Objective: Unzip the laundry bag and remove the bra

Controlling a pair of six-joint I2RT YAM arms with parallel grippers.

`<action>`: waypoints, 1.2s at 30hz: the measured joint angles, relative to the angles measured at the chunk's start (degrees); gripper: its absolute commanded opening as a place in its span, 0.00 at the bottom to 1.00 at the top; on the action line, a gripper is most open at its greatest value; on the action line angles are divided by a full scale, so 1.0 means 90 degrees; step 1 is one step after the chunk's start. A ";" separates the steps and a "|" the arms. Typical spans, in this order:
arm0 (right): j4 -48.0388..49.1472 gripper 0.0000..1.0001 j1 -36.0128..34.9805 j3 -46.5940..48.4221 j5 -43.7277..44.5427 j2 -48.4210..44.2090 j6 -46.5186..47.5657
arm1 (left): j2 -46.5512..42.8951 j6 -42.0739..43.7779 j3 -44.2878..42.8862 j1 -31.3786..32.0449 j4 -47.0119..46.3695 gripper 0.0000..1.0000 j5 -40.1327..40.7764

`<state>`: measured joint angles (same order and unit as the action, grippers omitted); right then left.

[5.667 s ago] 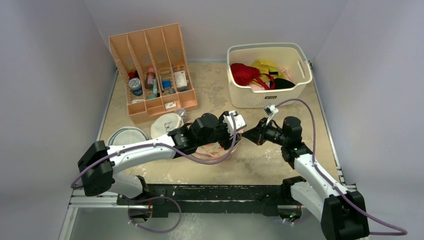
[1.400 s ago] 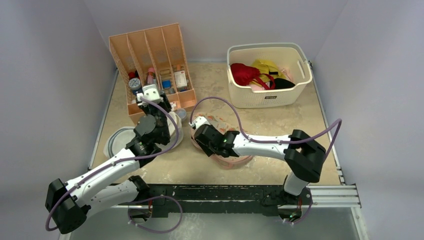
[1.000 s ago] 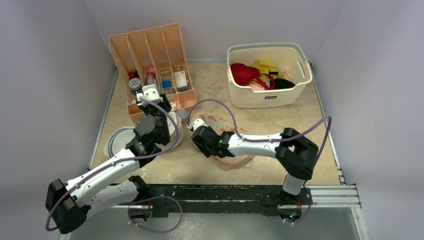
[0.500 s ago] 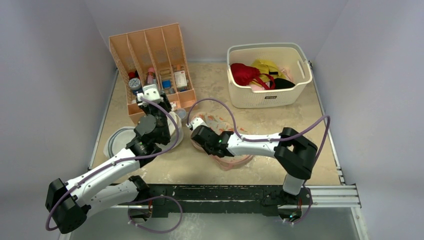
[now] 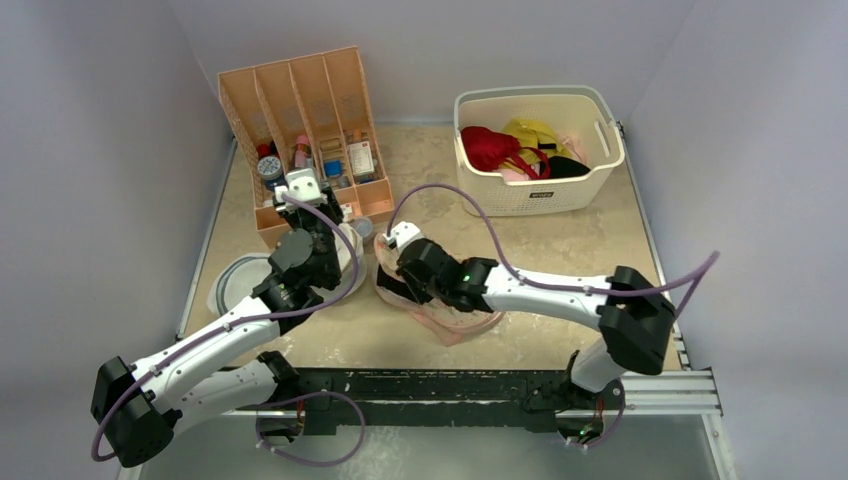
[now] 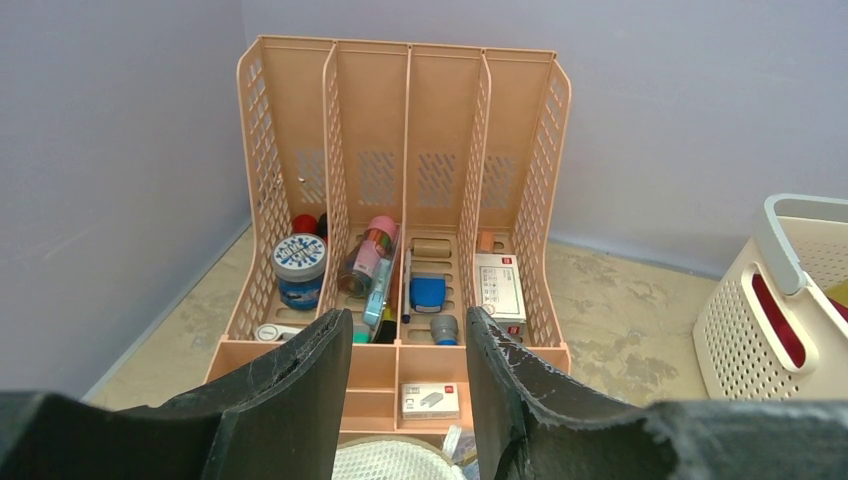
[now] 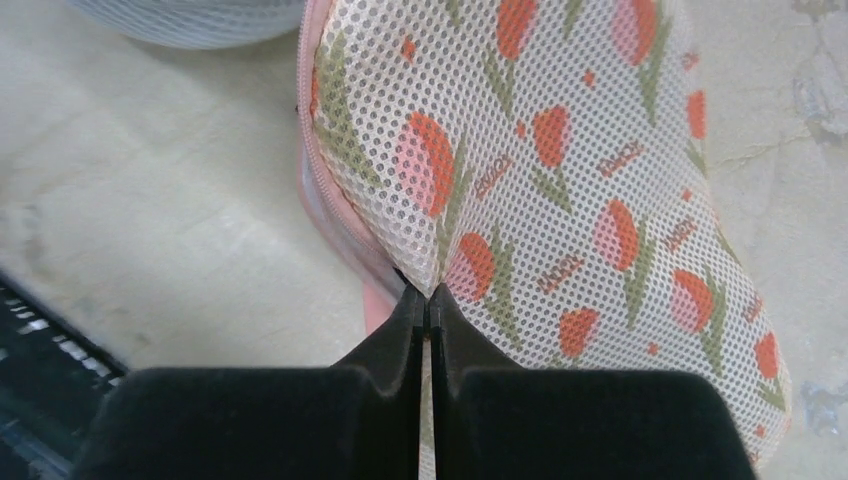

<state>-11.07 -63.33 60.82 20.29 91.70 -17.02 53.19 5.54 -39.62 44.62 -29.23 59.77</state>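
The laundry bag [image 5: 462, 322] lies mid-table, cream with red-orange flowers and a pink zip rim [image 7: 318, 190]. In the right wrist view its printed mesh top [image 7: 560, 180] fills much of the frame. My right gripper [image 7: 428, 295] is shut on a pinched fold of this top layer at the bag's left end; it also shows in the top view [image 5: 402, 280]. My left gripper [image 6: 407, 325] is open and empty, held above a round white mesh bag [image 6: 390, 462] and facing the organizer; it also shows in the top view [image 5: 318, 228]. The bra is partly visible.
A peach desk organizer [image 5: 305, 130] with bottles and boxes stands at the back left. A white basket [image 5: 540, 195] with red, yellow and dark garments stands at the back right. A grey-white mesh disc [image 5: 240, 275] lies left of the left arm.
My right gripper has moved down and left and holds the bag's top layer. The left arm has risen and moved left.
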 measured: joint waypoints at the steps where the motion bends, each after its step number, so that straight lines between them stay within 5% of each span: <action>1: 0.0053 0.00 0.0066 -0.0075 -0.0248 -0.0185 -0.0019 | 0.0000 -0.0007 0.0000 0.0000 0.0010 0.44 0.0000; 12: 0.1678 0.00 0.2827 -0.1630 -0.4680 -0.1899 -0.0969 | 0.0034 -0.0053 0.0000 0.0000 0.0036 0.44 -0.0046; 21: 0.2790 0.00 0.4262 -0.2390 -0.7053 -0.2317 -0.2647 | 0.0097 -0.0121 0.0000 0.0000 0.0160 0.44 -0.0114; 28: 0.2895 0.00 0.4894 -0.2640 -0.7354 -0.2664 -0.3441 | 0.0104 -0.0192 0.0000 0.0000 0.0168 0.44 -0.0119; 36: 0.2290 0.02 0.6450 -0.3087 -0.7057 -0.2820 -0.2946 | 0.0104 -0.0221 0.0000 0.0000 0.0197 0.44 -0.0168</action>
<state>9.54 -5.28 33.04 -43.22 66.32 -43.53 54.13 3.55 -39.62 44.62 -27.46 58.26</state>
